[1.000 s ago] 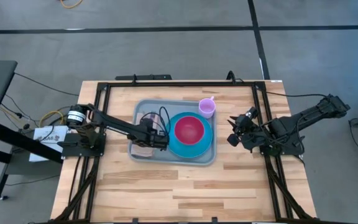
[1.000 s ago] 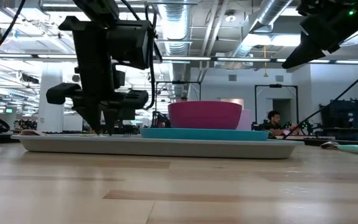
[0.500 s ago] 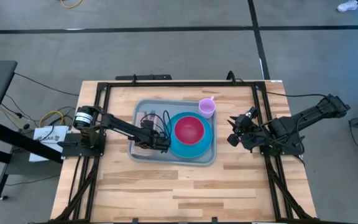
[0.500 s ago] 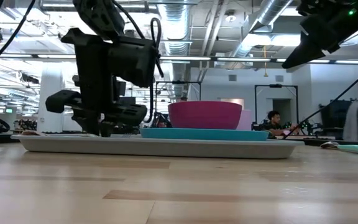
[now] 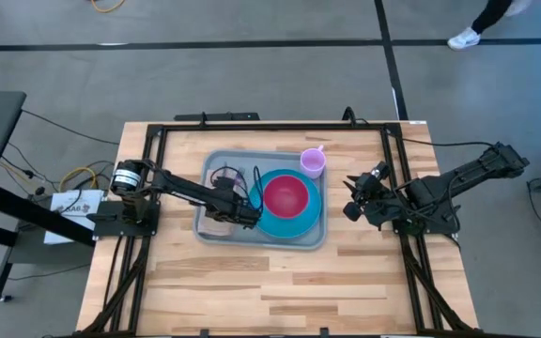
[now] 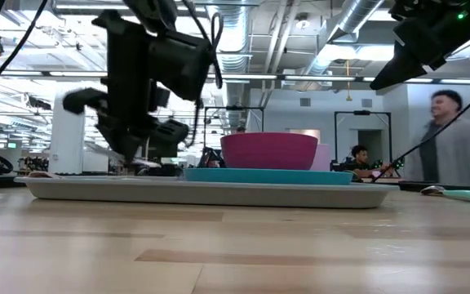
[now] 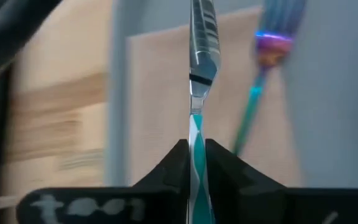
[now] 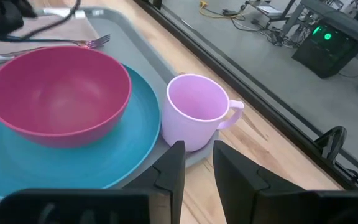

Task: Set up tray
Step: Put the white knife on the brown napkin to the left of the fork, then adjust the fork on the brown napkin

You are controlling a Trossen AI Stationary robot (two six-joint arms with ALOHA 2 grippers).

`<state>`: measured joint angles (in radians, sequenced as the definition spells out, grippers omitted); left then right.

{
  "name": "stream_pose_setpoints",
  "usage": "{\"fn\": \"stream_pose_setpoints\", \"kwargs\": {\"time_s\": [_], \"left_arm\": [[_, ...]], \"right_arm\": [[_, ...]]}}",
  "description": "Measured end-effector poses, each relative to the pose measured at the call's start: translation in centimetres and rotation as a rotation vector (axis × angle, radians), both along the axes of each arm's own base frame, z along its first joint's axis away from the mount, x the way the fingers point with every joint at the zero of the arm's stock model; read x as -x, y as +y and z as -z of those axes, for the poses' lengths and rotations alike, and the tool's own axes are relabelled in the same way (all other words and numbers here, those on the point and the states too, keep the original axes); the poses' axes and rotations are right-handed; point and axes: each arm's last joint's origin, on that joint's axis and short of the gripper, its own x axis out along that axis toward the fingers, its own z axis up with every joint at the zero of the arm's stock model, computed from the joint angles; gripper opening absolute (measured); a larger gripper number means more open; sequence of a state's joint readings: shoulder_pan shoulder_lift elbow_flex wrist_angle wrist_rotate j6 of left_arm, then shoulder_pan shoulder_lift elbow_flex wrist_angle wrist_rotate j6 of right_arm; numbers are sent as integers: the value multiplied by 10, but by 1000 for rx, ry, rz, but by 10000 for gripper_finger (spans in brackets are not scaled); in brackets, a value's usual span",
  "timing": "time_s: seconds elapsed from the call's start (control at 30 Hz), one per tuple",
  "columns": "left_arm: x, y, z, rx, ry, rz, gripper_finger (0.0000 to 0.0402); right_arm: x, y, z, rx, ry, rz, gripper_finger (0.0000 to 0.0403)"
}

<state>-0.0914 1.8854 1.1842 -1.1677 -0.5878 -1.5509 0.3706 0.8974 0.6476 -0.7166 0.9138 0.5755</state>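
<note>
Left wrist view: left claw (image 7: 194, 163) clamps a knife (image 7: 199, 68) by its handle, long axis pointing ahead over the tray (image 5: 216, 161); right claw (image 8: 196, 163) apart

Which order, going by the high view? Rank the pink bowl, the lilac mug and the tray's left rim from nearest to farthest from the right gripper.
1. Lilac mug: at the tray's far right corner, closest to the right gripper.
2. Pink bowl: on the blue plate, mid-tray.
3. Left rim of the tray: the opposite side, farthest.
</note>
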Motion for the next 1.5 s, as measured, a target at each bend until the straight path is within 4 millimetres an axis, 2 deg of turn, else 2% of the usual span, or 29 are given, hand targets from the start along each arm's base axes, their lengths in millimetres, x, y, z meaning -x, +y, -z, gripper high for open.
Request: {"fn": "stream_pose_setpoints", "kwargs": {"time_s": [0.17, 0.4, 0.57, 0.87, 1.07, 1.37, 1.5], "left_arm": [[5, 1, -10, -25, 62, -47, 15], [15, -4, 14, 17, 29, -60, 24], [18, -3, 22, 0, 3, -65, 20], [25, -3, 28, 27, 36, -73, 66], [26, -3, 28, 22, 46, -74, 79], [3, -4, 3, -28, -3, 12, 79], [-9, -5, 3, -4, -58, 104, 78]], "right_arm": [[0, 0, 0, -14, -3, -1, 77], [-2, 2, 4, -34, 16, -8, 77], [-7, 4, 10, -43, 59, -21, 77], [-13, 8, 18, -79, 121, -51, 77], [-14, 8, 17, -87, 111, -54, 77], [-14, 8, 17, -88, 111, -55, 77], [-14, 8, 17, -88, 112, -55, 77]]}}
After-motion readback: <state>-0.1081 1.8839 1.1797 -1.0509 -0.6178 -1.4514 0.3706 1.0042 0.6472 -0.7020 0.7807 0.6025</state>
